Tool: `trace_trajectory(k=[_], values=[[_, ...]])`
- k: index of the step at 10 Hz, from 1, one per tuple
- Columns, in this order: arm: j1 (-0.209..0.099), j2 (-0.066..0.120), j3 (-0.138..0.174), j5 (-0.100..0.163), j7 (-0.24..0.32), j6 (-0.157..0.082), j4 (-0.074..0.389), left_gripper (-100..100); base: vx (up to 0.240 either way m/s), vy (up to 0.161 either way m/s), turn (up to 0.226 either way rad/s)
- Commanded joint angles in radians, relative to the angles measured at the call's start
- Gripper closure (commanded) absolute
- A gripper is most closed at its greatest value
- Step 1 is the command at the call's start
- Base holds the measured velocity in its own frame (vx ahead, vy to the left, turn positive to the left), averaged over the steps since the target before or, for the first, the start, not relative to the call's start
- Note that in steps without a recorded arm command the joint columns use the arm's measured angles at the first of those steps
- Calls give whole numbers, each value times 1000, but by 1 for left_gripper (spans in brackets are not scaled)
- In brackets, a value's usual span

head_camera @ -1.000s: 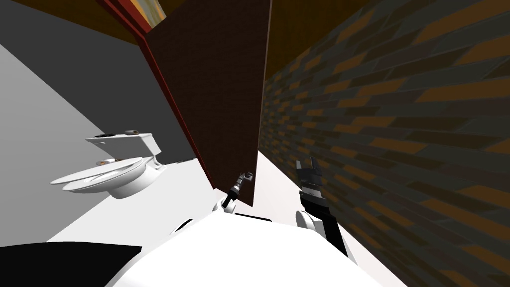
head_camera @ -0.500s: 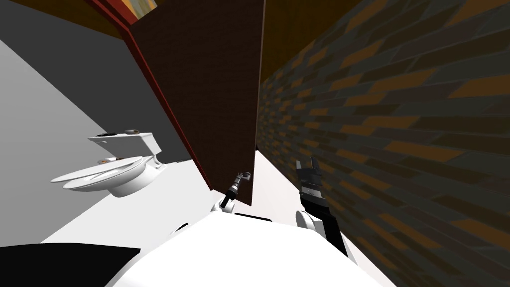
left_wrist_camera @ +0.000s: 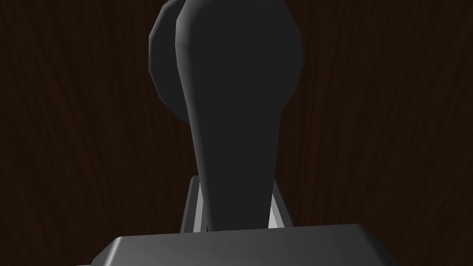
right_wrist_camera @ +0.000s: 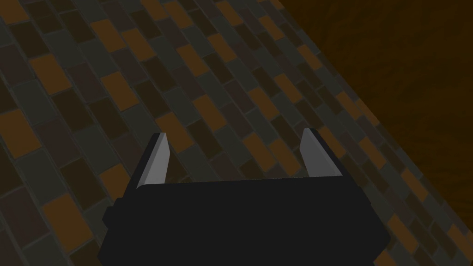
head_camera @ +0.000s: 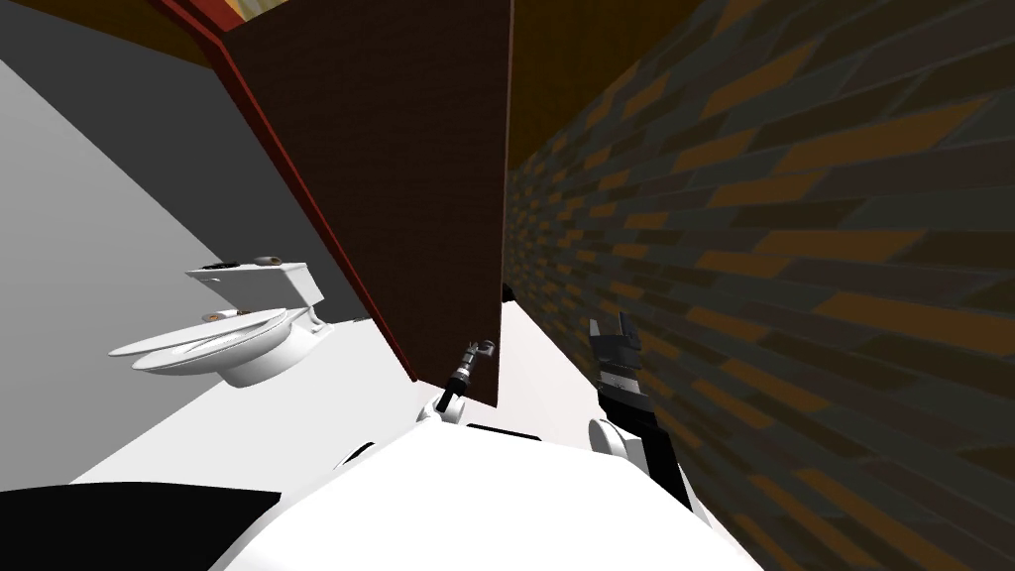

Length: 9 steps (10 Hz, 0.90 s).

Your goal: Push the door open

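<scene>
The dark brown door (head_camera: 396, 178) stands ajar in front of me, hinged on a red frame (head_camera: 297, 188). My left gripper (head_camera: 483, 349) reaches up to the door's free edge low down. In the left wrist view, a dark lever handle (left_wrist_camera: 231, 115) on a round rose runs down between the fingers (left_wrist_camera: 191, 208) of my left gripper (left_wrist_camera: 234, 203). They press its sides, shut on it, against the door face (left_wrist_camera: 69, 138). My right gripper (head_camera: 615, 327) hangs to the right of the door near the brick wall; its fingers (right_wrist_camera: 157, 157) stand open with nothing between them.
A brown and grey brick wall (head_camera: 793, 248) runs close along my right side. A white toilet (head_camera: 238, 337) stands to the left against a grey wall. A narrow strip of white floor (head_camera: 545, 357) lies between door edge and brick wall. A black area (head_camera: 99, 525) lies at lower left.
The door's free edge and its red frame have shifted left in the head view as the door swings further. My left gripper stays on the handle. The right arm holds still.
</scene>
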Motion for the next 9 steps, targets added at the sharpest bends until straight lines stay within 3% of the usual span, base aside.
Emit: trace_trajectory(k=[1,7,9], values=[[-10,-5,20,10,-9,-9,7,100,161,-133,64],[-12,-25,69,33,-31,-9,13,100,151,-105,53],[-6,-1,91,45,-34,-7,10,100,103,-38,49]])
